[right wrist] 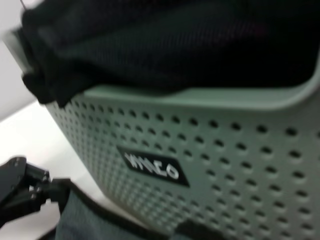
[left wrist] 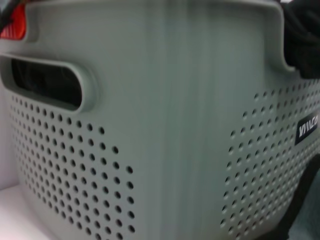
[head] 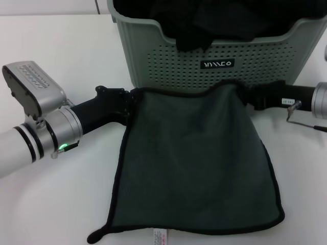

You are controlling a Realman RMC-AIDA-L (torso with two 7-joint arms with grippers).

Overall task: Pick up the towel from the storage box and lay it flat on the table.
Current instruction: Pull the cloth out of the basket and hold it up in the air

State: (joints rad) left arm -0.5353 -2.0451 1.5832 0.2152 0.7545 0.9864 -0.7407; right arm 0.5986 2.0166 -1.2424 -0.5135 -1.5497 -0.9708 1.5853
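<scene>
You can see a pile of black cloths (head: 214, 20) at the far side of the head view. They are soft and crumpled, all bunched up together, and you cannot tell how many there are. One dark fold hangs down lower than the rest, near the middle. In the right wrist view the black cloths (right wrist: 165, 45) fill the top as one big dark heap. In the left wrist view there is a small red thing (left wrist: 11, 27) in one corner. You cannot tell what it is.
</scene>
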